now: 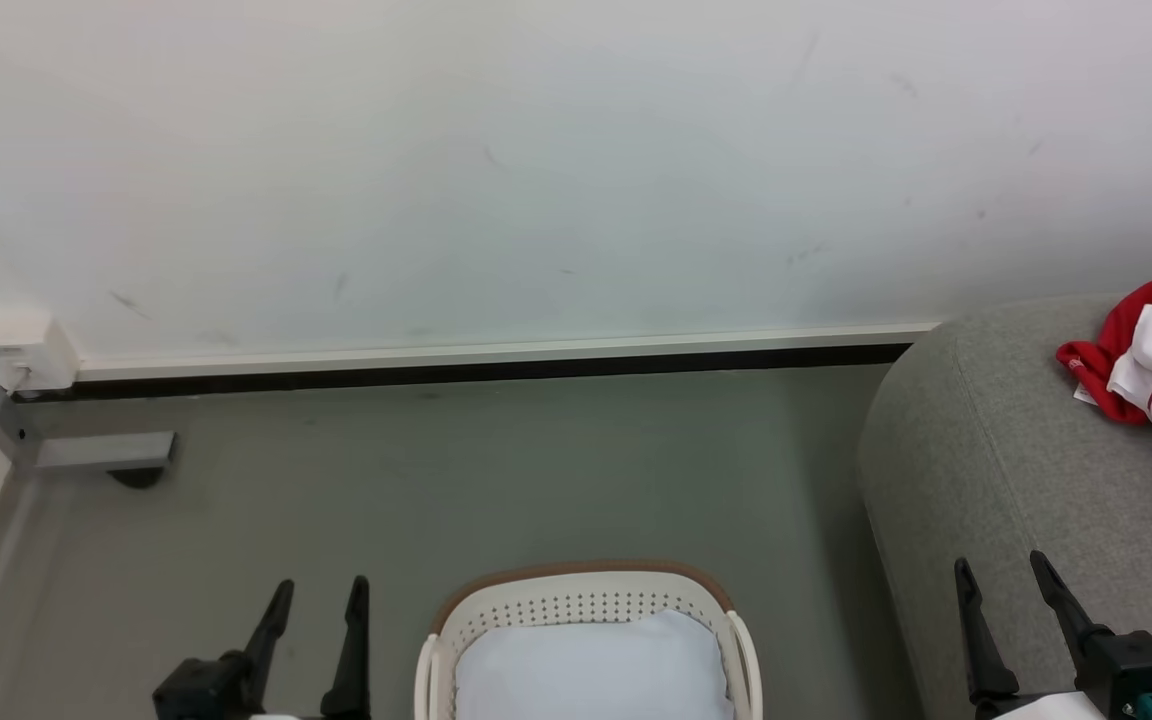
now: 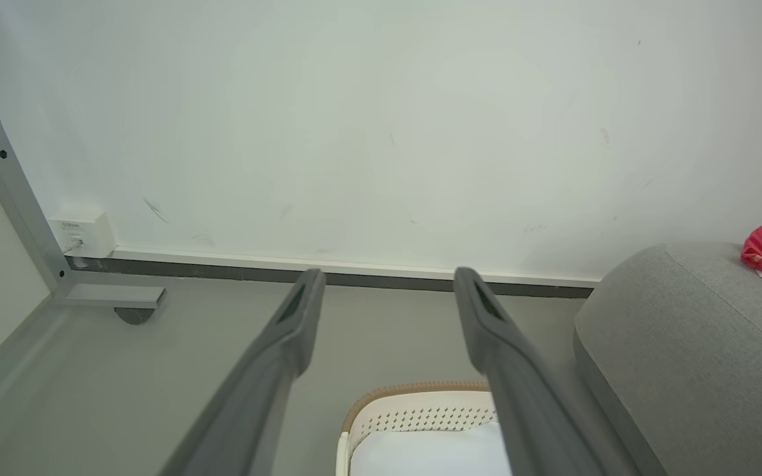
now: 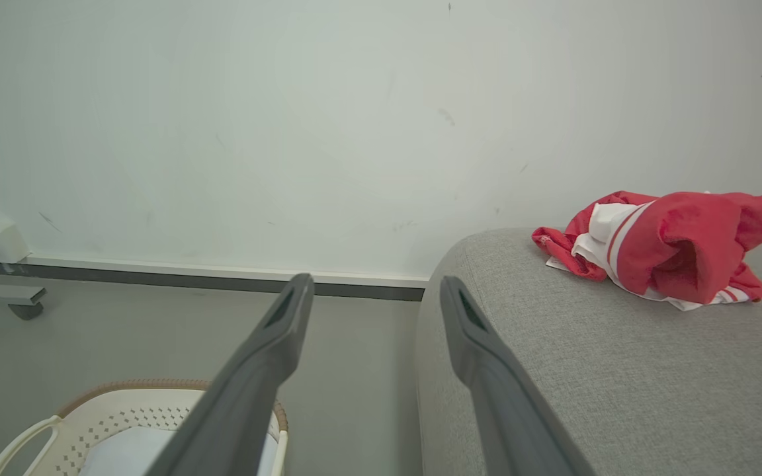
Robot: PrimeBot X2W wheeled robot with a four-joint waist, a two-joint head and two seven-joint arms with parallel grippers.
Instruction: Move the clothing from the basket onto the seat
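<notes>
Clothing (image 3: 669, 254) is on the sofa (image 1: 1036, 470), crumpled on top and well apart from the basket (image 1: 586, 597). It sits back from the sofa's rounded end, with bare grey upholstery between heap and edge; in the head view the frame's right border cuts it off. In the right wrist view the long axis runs left-right across the view, low end to the left and bulk to the right, with a tube-like opening facing the camera. White panels and stripes show on the left and along the bottom.

Basket is on the floor (image 1: 496, 470) just left of the sofa end, with a narrow strip of floor between them. A white cloth (image 1: 591, 670) lies inside. Floor runs from the basket to the skirting (image 1: 496, 352) and wall (image 1: 536, 150). At the far left corner are a metal frame foot (image 1: 101, 452) and a white box (image 1: 24, 348).

Left gripper (image 1: 322, 583): jaws spread, holding nothing, left of the basket. Right gripper (image 1: 999, 560): jaws spread, holding nothing, over the sofa's near end, well short of the clothing.
</notes>
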